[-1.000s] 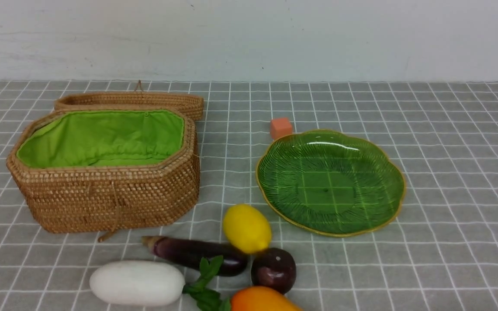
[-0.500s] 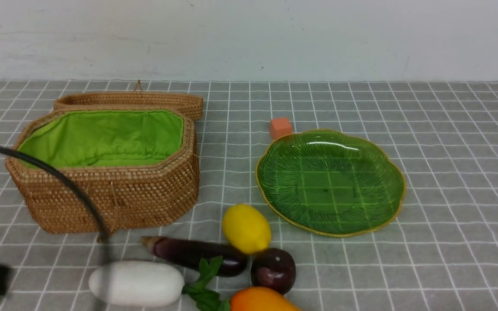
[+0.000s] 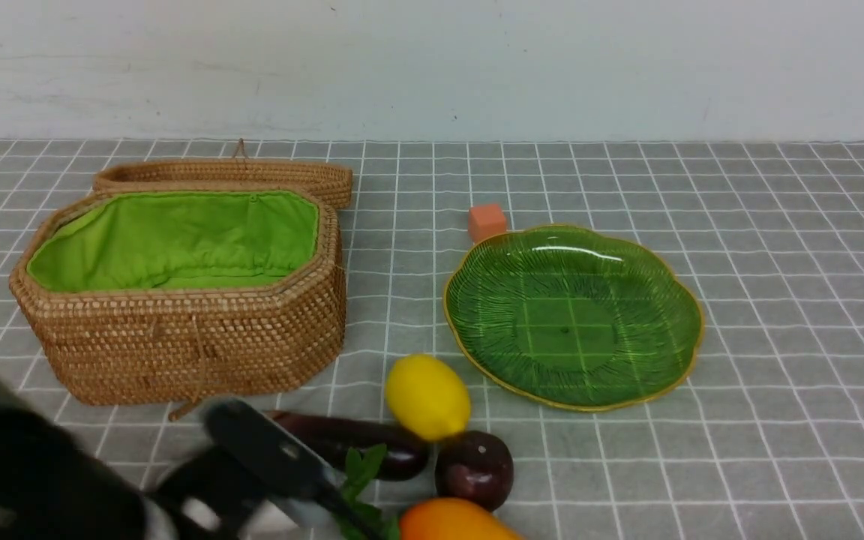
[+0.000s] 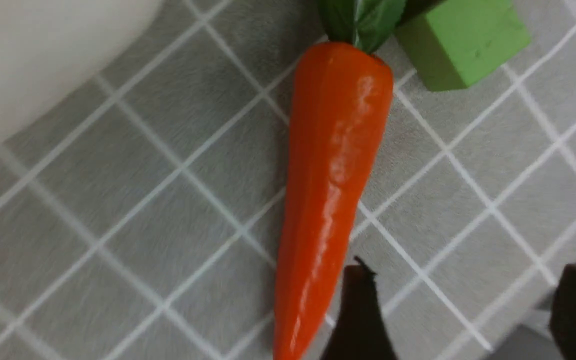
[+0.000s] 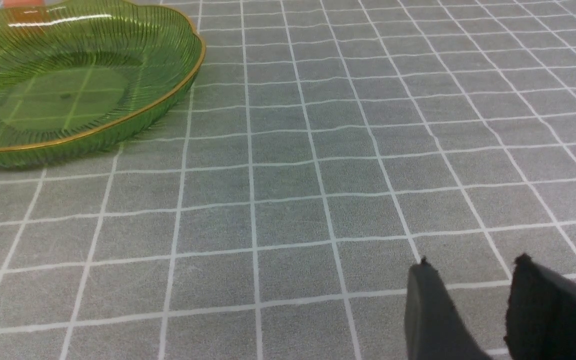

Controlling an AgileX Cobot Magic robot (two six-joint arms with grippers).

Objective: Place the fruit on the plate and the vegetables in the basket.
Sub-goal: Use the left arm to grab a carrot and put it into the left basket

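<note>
1. Front view: the left hand (image 3: pixel 252 480), dark and blurred, hangs over the near-left group on the surface (image 3: pixel 777 450). It covers most of the radish (image 3: pixel 291 517) and the stem end of the eggplant (image 3: pixel 379 446).
   - Both vegetables lie with their long axes left to right, the radish nearer than the eggplant.
   - The basket (image 3: pixel 177 337), open and unfilled, stands just beyond them, so the left arm is judged the nearer one for both.
   - The lemon (image 3: pixel 427 396), plum (image 3: pixel 475 469) and mango (image 3: pixel 454 523) crowd the eggplant's right end.
   - The bare plate (image 3: pixel 574 315) sits farther right.
   - The right hand is out of view.
2. Left wrist view: the fingers (image 4: pixel 358 315) stand parted with nothing between them.
   - A carrot (image 4: pixel 333 190), also a vegetable, points its tip just beside one finger, outside the gap.
   - Its long axis runs square to the line between the fingers, so a sideways shift would probably be needed to straddle it.
   - A green block (image 4: pixel 460 42) sits by its leaves, and the radish fills one corner.
3. Right wrist view: the right hand (image 5: pixel 478 310), slightly parted and empty, hovers over bare surface. The plate lies ahead, well apart, and no fruit is in view.
</note>
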